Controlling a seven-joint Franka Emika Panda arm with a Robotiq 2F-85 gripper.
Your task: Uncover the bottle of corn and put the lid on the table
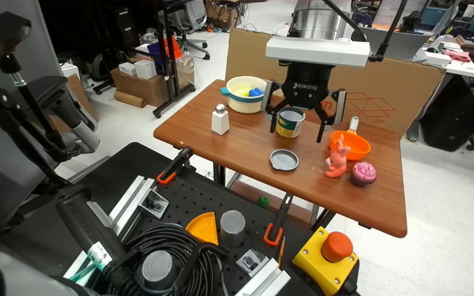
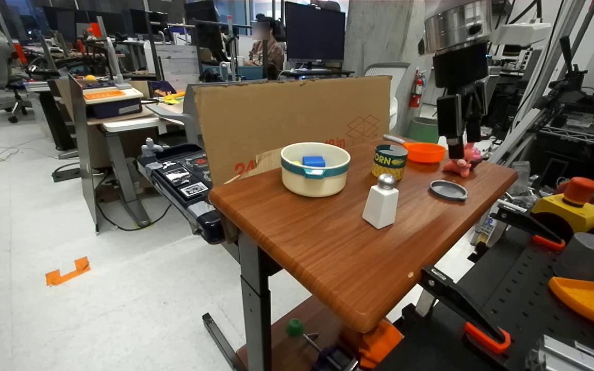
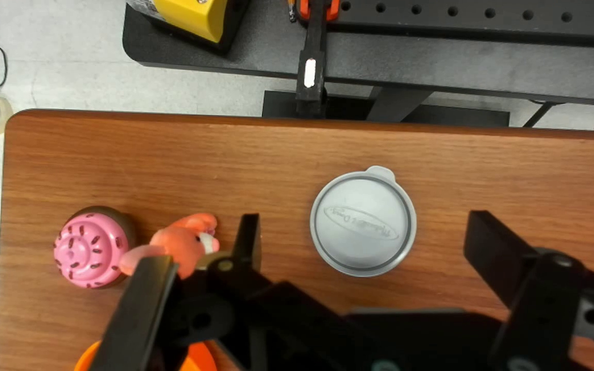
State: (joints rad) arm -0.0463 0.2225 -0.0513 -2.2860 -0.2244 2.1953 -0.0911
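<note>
Bottle (image 2: 390, 165) is found upright on the table (image 1: 233, 148), with its lid (image 3: 363, 226) off and laid apart from it on the same surface. CORN can be read on it in an exterior view.

The table is reddish-brown and rounded at the corners. A black perforated platform (image 1: 216, 193) is placed alongside it. Cardboard (image 2: 286, 108) is stood upright along the table's opposite edge.

The gripper (image 1: 296, 137) is positioned above the table and well apart from the bottle, its fingers (image 3: 498, 263) pointed down. Its jaws are observed spread wide. In the wrist view, the lid is seen lower down, framed between the fingers.

A cream pot (image 2: 312, 186), banded in teal, is set on the table; a blue piece (image 2: 313, 161) and a yellow piece (image 1: 243, 91) are contained in it. An orange pan (image 1: 358, 148) with a pale handle is laid well apart from the pot, and the bottle is seen between them. A pink rabbit (image 1: 337, 164) is placed just beside the pan; whether they touch cannot be told. A white shaker (image 1: 220, 123), topped in silver, is stood near the pot. A cupcake (image 3: 91, 250), iced in pink, is set beside the rabbit.

The lid is laid flat between the bottle and the table's platform-side edge, clear of both. Its tab is turned toward that edge.
</note>
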